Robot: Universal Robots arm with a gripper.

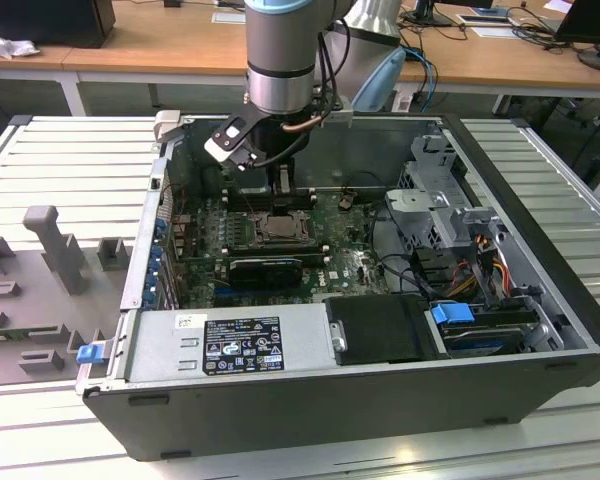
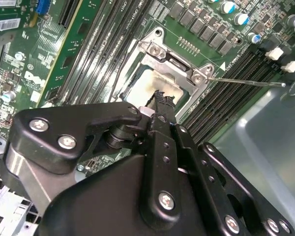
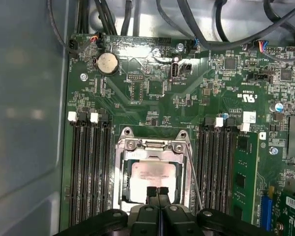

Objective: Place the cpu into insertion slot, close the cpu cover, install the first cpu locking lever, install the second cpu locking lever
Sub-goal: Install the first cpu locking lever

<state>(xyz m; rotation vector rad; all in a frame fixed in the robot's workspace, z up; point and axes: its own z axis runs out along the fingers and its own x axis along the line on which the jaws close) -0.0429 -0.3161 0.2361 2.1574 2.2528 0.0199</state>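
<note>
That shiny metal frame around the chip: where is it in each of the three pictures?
Exterior view: the cpu cover lies on the green board, directly under the gripper.
First wrist view: cover lies flat between two banks of memory slots, just past the gripper.
Second wrist view: cover just beyond the gripper's tip, beside the slots.
Shared landmark: the gripper's black tip over the pale cpu in the window.

One pale silvery-beige square chip (image 3: 152, 176) and one grey metal frame plate (image 3: 122, 184) are showing in the first wrist view. Two silver screw heads (image 3: 132, 144) and one round silver coin battery (image 3: 107, 63) are showing there too. One dark open computer case (image 1: 380, 410) and one grey robot arm (image 1: 280, 60) are appearing in the exterior view.
</note>
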